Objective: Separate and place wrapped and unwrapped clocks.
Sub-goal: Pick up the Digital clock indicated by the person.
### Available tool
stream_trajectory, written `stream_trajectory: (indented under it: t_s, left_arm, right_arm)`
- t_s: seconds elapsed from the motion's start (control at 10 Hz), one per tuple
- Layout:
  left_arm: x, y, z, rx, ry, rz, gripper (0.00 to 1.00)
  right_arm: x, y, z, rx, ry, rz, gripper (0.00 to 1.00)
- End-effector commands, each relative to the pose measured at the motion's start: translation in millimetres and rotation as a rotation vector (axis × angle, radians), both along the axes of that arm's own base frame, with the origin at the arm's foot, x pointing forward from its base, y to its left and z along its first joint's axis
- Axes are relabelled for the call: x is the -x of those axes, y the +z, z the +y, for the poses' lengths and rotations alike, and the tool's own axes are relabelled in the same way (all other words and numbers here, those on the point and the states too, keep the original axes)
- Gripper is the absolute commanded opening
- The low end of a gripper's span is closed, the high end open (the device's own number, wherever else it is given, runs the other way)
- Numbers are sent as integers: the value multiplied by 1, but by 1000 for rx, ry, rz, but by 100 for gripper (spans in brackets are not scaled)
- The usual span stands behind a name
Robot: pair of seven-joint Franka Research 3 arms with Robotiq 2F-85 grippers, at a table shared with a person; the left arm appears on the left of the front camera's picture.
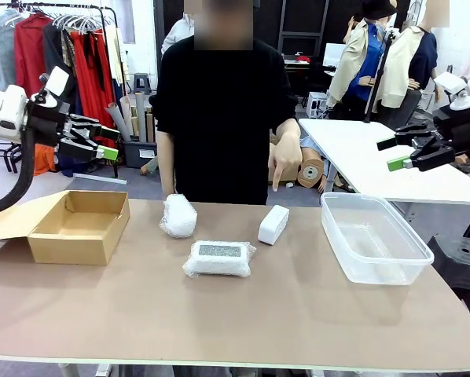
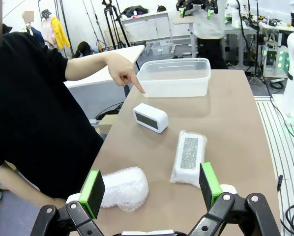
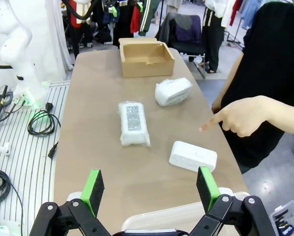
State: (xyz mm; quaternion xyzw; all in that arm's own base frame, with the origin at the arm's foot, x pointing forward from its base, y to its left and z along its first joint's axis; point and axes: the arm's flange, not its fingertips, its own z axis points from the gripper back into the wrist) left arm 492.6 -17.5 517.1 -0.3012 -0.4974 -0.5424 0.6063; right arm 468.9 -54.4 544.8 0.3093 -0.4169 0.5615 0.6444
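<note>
Three clocks lie mid-table between a box and a tub, with both grippers held high.

The left gripper (image 1: 108, 143) hangs above the table's (image 1: 298, 314) left end, near the open cardboard box (image 1: 70, 251), its fingers spread apart with nothing between them. The right gripper (image 1: 394, 154) hangs above the right end, near the clear plastic tub (image 1: 335, 236), its fingers also apart and holding nothing. The rounded wrapped clock (image 1: 178, 216) sits toward the far edge. The flat wrapped clock (image 1: 218, 258), with a speckled label, lies just beside it, nearer the robot. The bare white clock (image 1: 273, 225) lies to their right, apart from the tub. The person's hand (image 1: 284, 161) points one finger down above the bare clock without touching it.
</note>
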Motion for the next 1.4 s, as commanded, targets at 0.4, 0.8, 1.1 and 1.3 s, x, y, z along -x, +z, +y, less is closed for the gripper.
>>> stream_trajectory:
  t_s: [0.4, 0.8, 1.1, 1.3]
  left_arm:
    - [2, 2, 0, -4, 10, -7, 100]
    - [2, 2, 0, -4, 10, -7, 100]
    - [2, 2, 0, -4, 10, -7, 100]
    - [2, 2, 0, -4, 10, -7, 100]
  right_arm:
    - [1, 0, 1, -2, 3, 0, 100]
    - [1, 0, 1, -2, 3, 0, 100]
    - [1, 0, 1, -2, 3, 0, 100]
    - [1, 0, 1, -2, 3, 0, 100]
